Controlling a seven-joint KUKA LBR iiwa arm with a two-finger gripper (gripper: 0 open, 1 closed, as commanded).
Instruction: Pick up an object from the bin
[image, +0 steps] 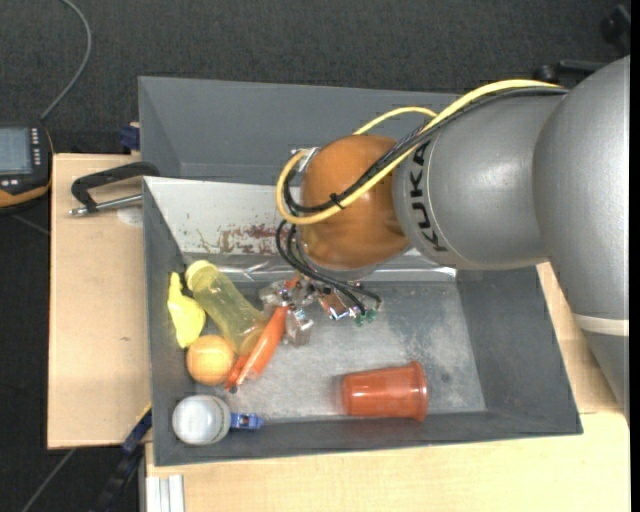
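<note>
The grey arm reaches in from the right, its orange-covered wrist bent down over the bin's middle. The gripper (300, 312) hangs low just above the upper end of a slim orange carrot-shaped stick (255, 352) (whether it is spread or pressed together I cannot tell). The stick lies left of centre, its long axis running from lower left to upper right.

One of each thing shows – a yellow clear plastic bottle (222, 300), a yellow banana-like piece (184, 315), an orange ball (209, 360), a red clear plastic cup (385, 391) on its side, and a white round cap (199, 420).
</note>
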